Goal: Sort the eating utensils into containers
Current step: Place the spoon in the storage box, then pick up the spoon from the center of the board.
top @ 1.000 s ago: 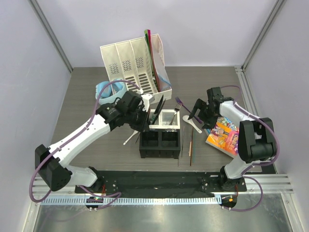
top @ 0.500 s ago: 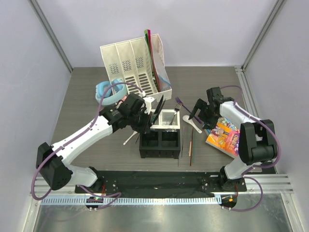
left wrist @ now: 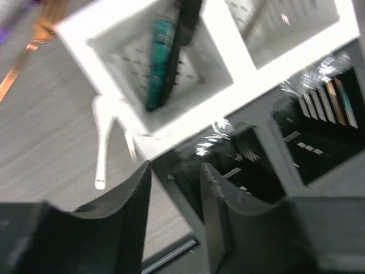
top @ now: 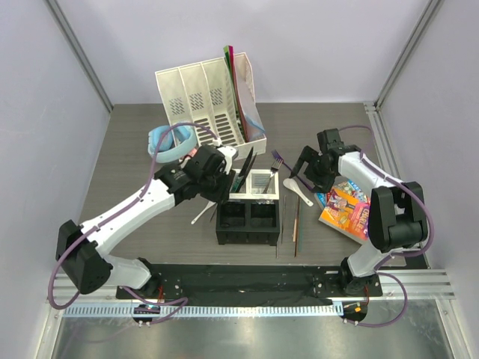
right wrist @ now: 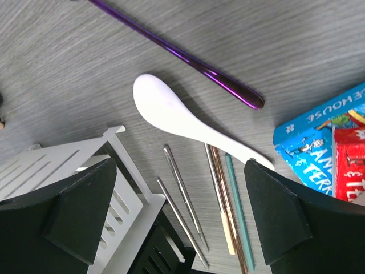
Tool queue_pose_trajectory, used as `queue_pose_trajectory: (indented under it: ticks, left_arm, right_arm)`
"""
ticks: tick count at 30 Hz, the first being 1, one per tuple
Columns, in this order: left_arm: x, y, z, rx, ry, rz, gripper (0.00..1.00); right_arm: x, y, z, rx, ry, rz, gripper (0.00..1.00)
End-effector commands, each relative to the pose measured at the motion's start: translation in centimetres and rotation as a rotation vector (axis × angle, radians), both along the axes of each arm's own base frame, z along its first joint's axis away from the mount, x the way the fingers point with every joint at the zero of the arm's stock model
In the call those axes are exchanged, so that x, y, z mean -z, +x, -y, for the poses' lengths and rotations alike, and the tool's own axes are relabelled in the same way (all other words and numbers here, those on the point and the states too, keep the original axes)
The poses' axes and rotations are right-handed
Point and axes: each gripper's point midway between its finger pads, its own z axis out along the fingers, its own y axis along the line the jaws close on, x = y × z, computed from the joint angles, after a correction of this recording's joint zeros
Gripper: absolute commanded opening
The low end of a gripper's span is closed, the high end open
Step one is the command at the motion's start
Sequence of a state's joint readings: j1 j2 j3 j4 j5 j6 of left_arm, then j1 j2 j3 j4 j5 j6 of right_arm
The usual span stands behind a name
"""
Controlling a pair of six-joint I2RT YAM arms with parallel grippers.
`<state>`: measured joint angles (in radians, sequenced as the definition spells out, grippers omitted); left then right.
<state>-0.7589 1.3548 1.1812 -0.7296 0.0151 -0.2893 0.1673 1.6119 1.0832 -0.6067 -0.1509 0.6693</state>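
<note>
2 arms work the sort at once. The left end effector (left wrist: 175,168) hangs over the 4-cell caddy (top: 251,217), its fingers (left wrist: 128,217) parted with nothing between them. A black-and-teal piece (left wrist: 168,57) stands tilted in 1 white cell, free of the fingers, so that drop looks done. The left arm's next move is probably to lift clear and go for the white utensil (top: 200,215) lying on the counter (top: 322,127) just beside the caddy's left wall.

The right end effector (right wrist: 179,171) is spread as wide as it goes and holds nothing. It hovers above the white ceramic soup spoon (right wrist: 171,117), which lies flat on the counter between the purple utensil (right wrist: 182,57) and the chopsticks (right wrist: 225,211). Picking it up likely calls for coming down square over the handle. The handle's thin end stops just short of the colourful book (right wrist: 319,142), and slim metal sticks (right wrist: 182,200) lie near, so a sloppy close could catch those too.
</note>
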Motion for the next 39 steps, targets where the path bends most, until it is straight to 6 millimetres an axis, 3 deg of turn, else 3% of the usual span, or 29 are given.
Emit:
queue_pose_trajectory:
  ticks: [1, 6, 10, 15, 20, 28, 36, 39]
  left_arm:
    - [-2.9, 2.8, -2.7, -0.13, 0.047, 0.187, 0.45]
    - [-1.0, 3.6, -5.9, -0.2, 0.105, 0.139, 0.46]
    - [2.2, 2.9, -7.5, -0.205, 0.198, 0.07, 0.46]
    - [4.8, 2.8, -6.6, -0.225, 0.107, -0.021, 0.46]
    - [7.7, 3.0, -5.8, -0.204, 0.138, -0.092, 0.45]
    - [9.1, 4.3, -4.9, -0.199, 0.142, -0.107, 0.45]
    - [10.8, 4.5, -6.6, -0.237, 0.13, -0.178, 0.45]
    - [11.6, 4.3, -6.7, -0.208, 0.155, -0.211, 0.44]
  right_arm:
    - [-1.1, 2.0, -0.3, 0.008, -0.001, 0.046, 1.0]
    - [-1.3, 1.7, -0.6, 0.004, 0.016, 0.044, 1.0]
    - [-1.2, 0.6, -0.6, 0.008, 0.027, 0.034, 1.0]
    - [-1.8, -0.5, -0.5, 0.022, 0.04, 0.048, 1.0]
    - [-2.6, 0.2, -1.1, 0.001, 0.065, 0.05, 1.0]
    - [-3.4, 0.5, -1.4, -0.004, 0.083, 0.066, 1.0]
    - [-3.7, -0.8, -0.9, 0.008, 0.075, 0.073, 1.0]
    - [-3.6, -0.1, -1.0, 0.002, 0.085, 0.068, 1.0]
